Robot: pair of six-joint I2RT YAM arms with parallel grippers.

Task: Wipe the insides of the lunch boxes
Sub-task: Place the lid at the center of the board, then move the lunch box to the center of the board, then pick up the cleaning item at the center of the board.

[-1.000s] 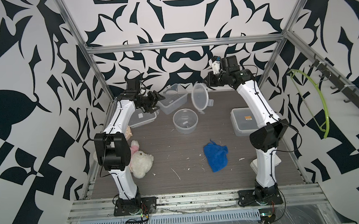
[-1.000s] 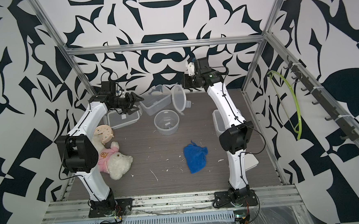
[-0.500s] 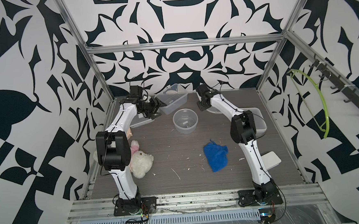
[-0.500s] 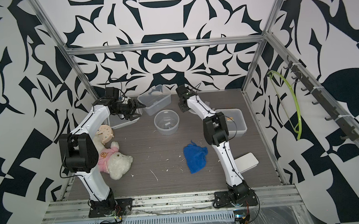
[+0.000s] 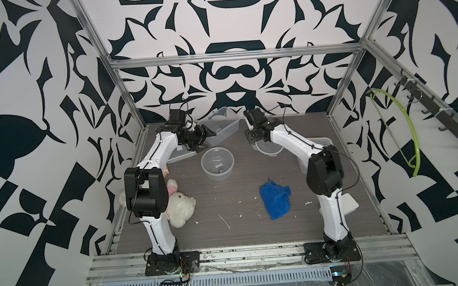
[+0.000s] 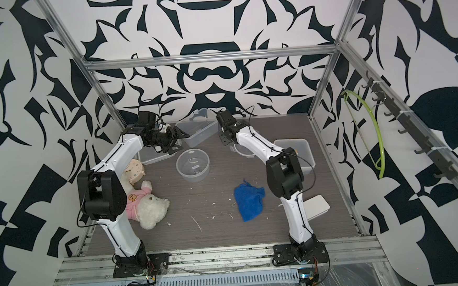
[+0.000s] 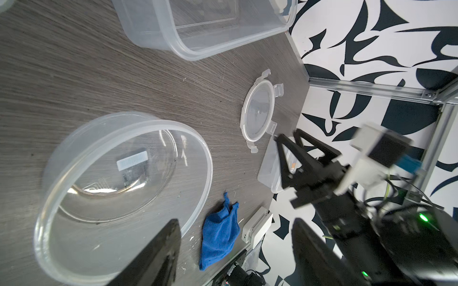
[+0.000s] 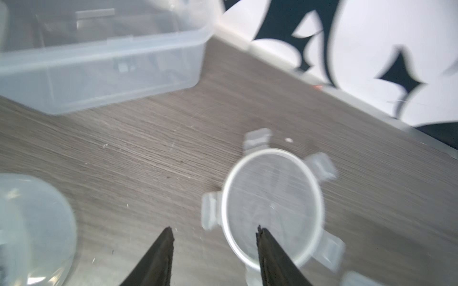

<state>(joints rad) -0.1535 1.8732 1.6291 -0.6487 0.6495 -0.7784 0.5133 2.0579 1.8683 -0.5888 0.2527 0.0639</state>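
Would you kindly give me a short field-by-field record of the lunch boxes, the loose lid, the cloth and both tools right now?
round box: open, upright, middle of the table
rectangular box: open, near the back wall
square box: on the right side, partly hidden
round lid: lying on the table, off its box
blue cloth: bunched on the table, untouched
left tool: open, empty, between round and rectangular boxes
right tool: open, empty, over the round lid
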